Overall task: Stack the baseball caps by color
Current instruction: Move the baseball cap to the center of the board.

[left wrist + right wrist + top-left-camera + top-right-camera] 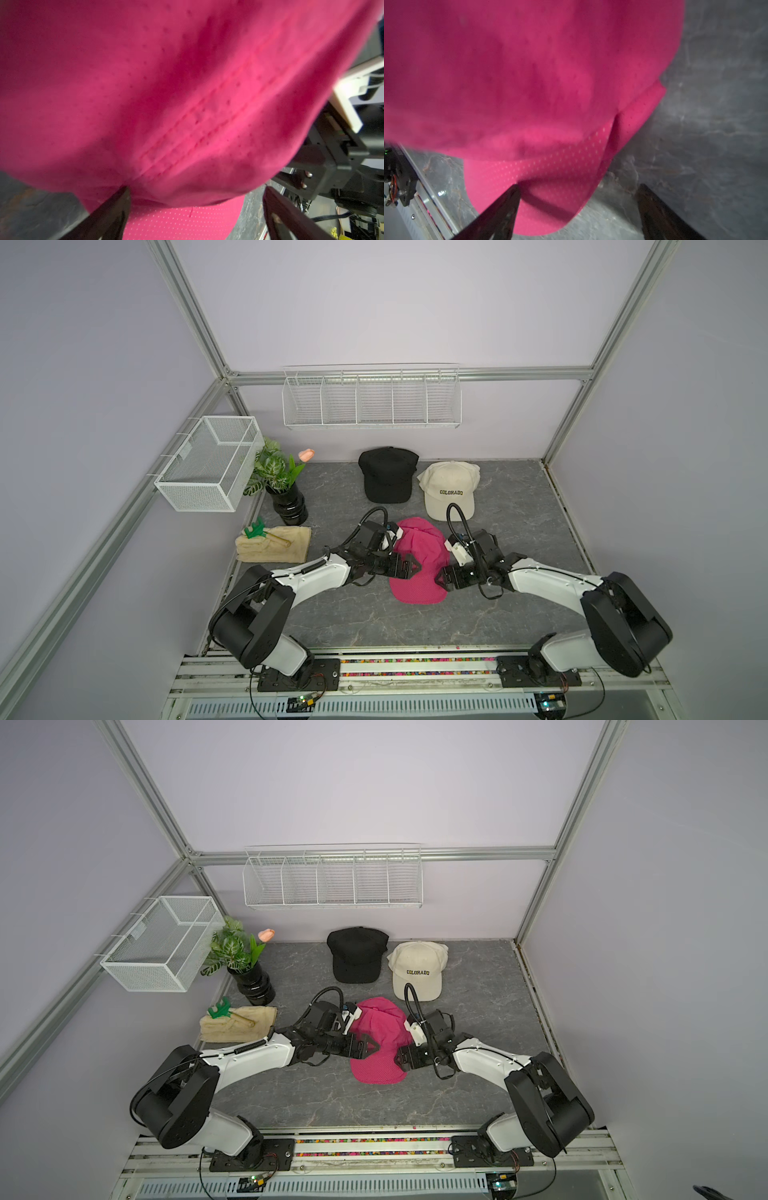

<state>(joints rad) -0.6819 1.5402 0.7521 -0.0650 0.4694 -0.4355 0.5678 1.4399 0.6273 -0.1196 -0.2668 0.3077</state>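
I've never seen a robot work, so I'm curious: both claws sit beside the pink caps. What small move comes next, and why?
Probably close the right gripper on the brim. The left gripper and right gripper stand open on either side of the pink caps, which lie one on another. The black cap and cream cap sit apart at the back; no loose cap shows.

Pink caps (419,556) mid-table, black cap (388,477), cream cap (449,489) behind, open tabletop (374,626) in front
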